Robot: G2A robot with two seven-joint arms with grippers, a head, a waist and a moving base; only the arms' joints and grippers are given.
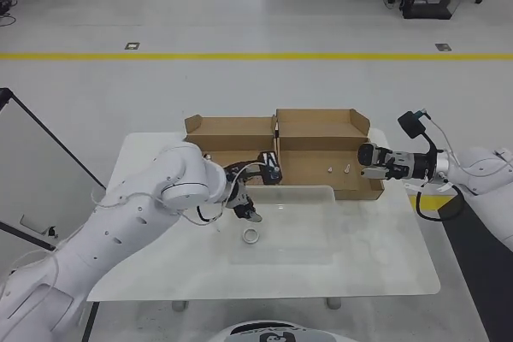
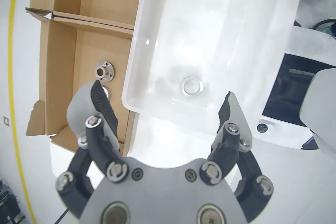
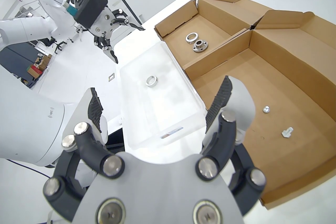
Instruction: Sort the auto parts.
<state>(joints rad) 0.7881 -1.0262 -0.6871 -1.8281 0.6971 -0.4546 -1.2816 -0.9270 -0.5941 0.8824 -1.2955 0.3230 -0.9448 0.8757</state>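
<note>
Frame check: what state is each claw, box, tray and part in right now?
left claw, open, empty
right claw, open, empty
white tray, holds one metal ring lying flat
ring-and-hub box, flaps open, holds a second ring and a flanged hub
small-parts box, flaps open, holds a small round part and a small angular part

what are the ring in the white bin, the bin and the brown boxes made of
The ring looks like metal, perhaps steel or aluminium, polished: silvery with sharp highlights. The bin is likely plastic, white, glossy, slightly translucent, with a rounded moulded rim. The boxes look like corrugated cardboard, matt brown, with folded flaps and raw cut edges.
</note>
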